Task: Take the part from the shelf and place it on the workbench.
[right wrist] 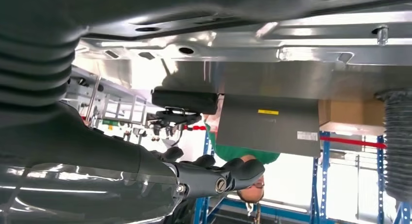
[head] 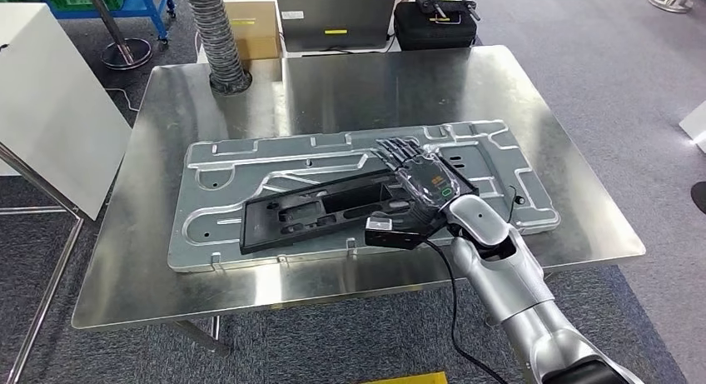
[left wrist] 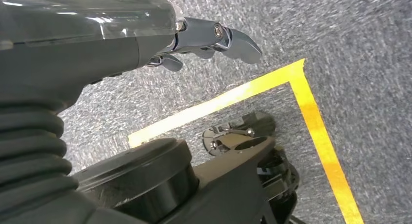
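Black part (head: 320, 209) lies flat on the grey panel (head: 250, 163) on the bench (head: 416, 84), long axis running left–right across the robot's front. Right hand (head: 414, 169) rests over the part's right end, fingers extended; whether they grip it I cannot tell. Left hand (left wrist: 214, 39) hangs over the floor, holding nothing — right is nearer.

Probably a factory workshop: steel workbench (head: 333, 84), blue racking (right wrist: 320, 175), yellow floor tape (left wrist: 311, 112).
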Available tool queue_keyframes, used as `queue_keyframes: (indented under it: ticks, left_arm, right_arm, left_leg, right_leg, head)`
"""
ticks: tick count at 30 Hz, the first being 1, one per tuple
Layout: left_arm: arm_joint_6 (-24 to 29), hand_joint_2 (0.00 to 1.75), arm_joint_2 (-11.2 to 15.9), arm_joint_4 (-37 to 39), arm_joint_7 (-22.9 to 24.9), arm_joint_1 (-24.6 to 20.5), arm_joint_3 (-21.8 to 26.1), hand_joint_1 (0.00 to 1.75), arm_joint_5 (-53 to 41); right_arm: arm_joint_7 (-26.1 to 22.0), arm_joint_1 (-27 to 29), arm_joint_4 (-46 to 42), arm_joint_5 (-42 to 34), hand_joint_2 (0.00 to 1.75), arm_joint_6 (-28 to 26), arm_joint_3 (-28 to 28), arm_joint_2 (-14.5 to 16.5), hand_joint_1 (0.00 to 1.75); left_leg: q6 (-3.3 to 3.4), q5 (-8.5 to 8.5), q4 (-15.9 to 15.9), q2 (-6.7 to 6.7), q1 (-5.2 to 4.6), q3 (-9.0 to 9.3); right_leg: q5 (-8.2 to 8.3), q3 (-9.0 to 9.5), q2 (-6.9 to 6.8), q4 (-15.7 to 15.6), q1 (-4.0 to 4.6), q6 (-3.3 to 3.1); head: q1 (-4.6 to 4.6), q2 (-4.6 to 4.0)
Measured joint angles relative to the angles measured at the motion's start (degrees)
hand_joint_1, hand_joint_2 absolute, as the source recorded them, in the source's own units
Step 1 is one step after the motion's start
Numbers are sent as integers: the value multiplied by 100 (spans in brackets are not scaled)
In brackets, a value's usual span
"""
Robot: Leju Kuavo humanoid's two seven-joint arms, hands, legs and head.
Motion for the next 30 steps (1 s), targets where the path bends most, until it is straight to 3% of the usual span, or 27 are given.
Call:
queue_keyframes:
  ticks: [2, 4, 6, 8, 9, 11, 13, 14, 15, 16, 18, 19, 20, 23, 24, 25, 27, 28, 29, 30]
  left_arm:
    - [-14, 0, 0, 0, 24, 0, 4, 0, 34]
    - [-25, 0, 0, 0, 38, -7, 13, 0, 65]
    - [-34, 0, 1, 0, 44, -9, 29, 0, 89]
    - [-40, 0, 2, 0, 44, -4, 40, 0, 110]
    - [-42, 0, 2, 0, 43, 0, 44, 0, 115]
    - [-41, 0, 2, 0, 39, 8, 57, 0, 121]
    - [-39, 0, 2, 0, 37, 14, 80, 0, 123]
    - [-38, 0, 2, 0, 37, 14, 92, 0, 123]
    - [-35, 0, 3, 0, 37, 14, 103, 0, 123]
    - [-32, 0, 4, 0, 37, 12, 113, 0, 123]
    - [-28, 0, 7, 0, 37, -1, 125, 0, 123]
    - [-27, 0, 7, 0, 36, -10, 127, 0, 123]
    - [-27, 0, 8, 0, 36, -17, 128, 0, 123]
    - [-29, 0, 8, 1, 35, -5, 132, 0, 123]
    - [-29, 0, 6, 2, 34, -6, 133, 0, 123]
    - [-30, 0, 4, 2, 34, -10, 134, 0, 123]
    - [-31, 0, 2, 2, 34, -16, 134, 0, 123]
    - [-31, 0, 2, 2, 34, -13, 135, 0, 123]
    - [-32, 0, 2, 2, 34, -10, 135, 0, 123]
    - [-32, 0, 2, 2, 33, -9, 136, 0, 122]
  right_arm:
    - [-16, -36, 5, -12, 0, 8, 0, 2, 0]
    - [-44, -92, 13, -20, 0, 19, 2, 10, 0]
    - [-75, -146, 37, -29, 0, 40, 7, 19, 0]
    - [-99, -203, 70, -34, 0, 62, 19, 19, 0]
    - [-108, -237, 86, -38, 0, 66, 28, 11, 0]
    - [-125, -297, 119, -51, 0, 67, 54, -10, 0]
    - [-131, -320, 157, -67, 0, 67, 87, -28, 0]
    - [-133, -322, 177, -73, 0, 67, 105, -32, 0]
    - [-134, -323, 195, -81, 0, 66, 120, -33, 0]
    - [-134, -327, 210, -88, 0, 66, 131, -33, 0]
    - [-134, -348, 232, -99, 0, 63, 144, -33, 0]
    - [-134, -364, 241, -104, 0, 61, 148, -34, 0]
    - [-133, -380, 248, -107, 0, 58, 152, -36, 0]
    - [-132, -399, 274, -109, 0, 56, 170, -34, 0]
    - [-132, -404, 285, -109, 0, 57, 174, -29, 0]
    - [-132, -412, 295, -108, 0, 57, 177, -24, 0]
    - [-130, -425, 314, -108, 0, 59, 178, -13, 0]
    - [-129, -427, 324, -108, 0, 60, 181, -9, 0]
    - [-128, -425, 336, -108, 0, 62, 186, -6, 0]
    - [-127, -423, 349, -108, 0, 63, 191, -4, 0]
  left_leg:
    - [-23, -1, 29, -5, 2, -3]
    - [-75, -3, 65, -28, -14, -21]
    - [-138, 11, 75, -44, -26, -42]
    - [-196, -8, 91, -51, -25, -71]
    - [-219, -111, 192, -63, -22, -118]
    - [-247, -532, 746, -93, 0, -323]
    - [-262, -959, 1517, -107, 15, -563]
    - [-263, -1042, 1721, -108, 16, -591]
    - [-256, -1014, 1689, -108, 16, -507]
    - [-240, -895, 1416, -106, 16, -303]
    - [-193, -631, 542, -78, 0, 248]
    - [-173, -551, 219, -67, -17, 427]
    - [-155, -516, 47, -58, -36, 507]
    - [-80, -387, 19, -52, -51, 420]
    - [-40, -313, 7, -38, -37, 366]
    - [-5, -229, -9, -22, -17, 298]
    - [39, -84, -13, -6, -11, 126]
    - [40, -18, -7, -4, -15, 37]
    - [37, 42, 0, -2, -18, -53]
    - [29, 100, 8, 0, -19, -140]
  right_leg:
    - [376, 409, 14, -798, -17, -16]
    - [615, 700, 40, -1400, 2, -82]
    - [666, 714, 43, -1475, 34, -161]
    - [709, 690, 25, -1501, 13, -243]
    - [742, 673, 15, -1523, -2, -290]
    - [811, 614, -1, -1549, -13, -355]
    - [879, 521, -7, -1545, -2, -373]
    - [917, 473, -8, -1540, 3, -373]
    - [956, 425, -8, -1536, 7, -367]
    - [996, 383, -7, -1532, 10, -357]
    - [1080, 310, -5, -1520, 26, -317]
    - [1124, 282, -8, -1516, 38, -286]
    - [1168, 262, -12, -1516, 45, -251]
    - [1284, 226, -17, -1558, 28, -144]
    - [1190, 184, -16, -1501, 20, -107]
    - [985, 109, -16, -1336, 11, -69]
    - [366, -107, -19, -651, -3, 3]
    - [134, -197, -21, -254, -9, 32]
    - [23, -226, -21, 37, -11, 51]
    - [31, -157, -21, 143, -13, 60]
  head:
    - [0, 0]
    - [-1, 0]
    - [-1, 0]
    - [-1, 0]
    - [-2, 0]
    - [-2, 0]
    - [-2, 0]
    - [-2, 0]
    - [-2, 0]
    - [-2, 0]
    - [-2, 0]
    - [-2, 0]
    - [-1, 0]
    - [-1, 0]
    - [-1, 0]
    - [0, 0]
    - [1, 0]
    - [0, 0]
    - [0, 0]
    - [0, 0]
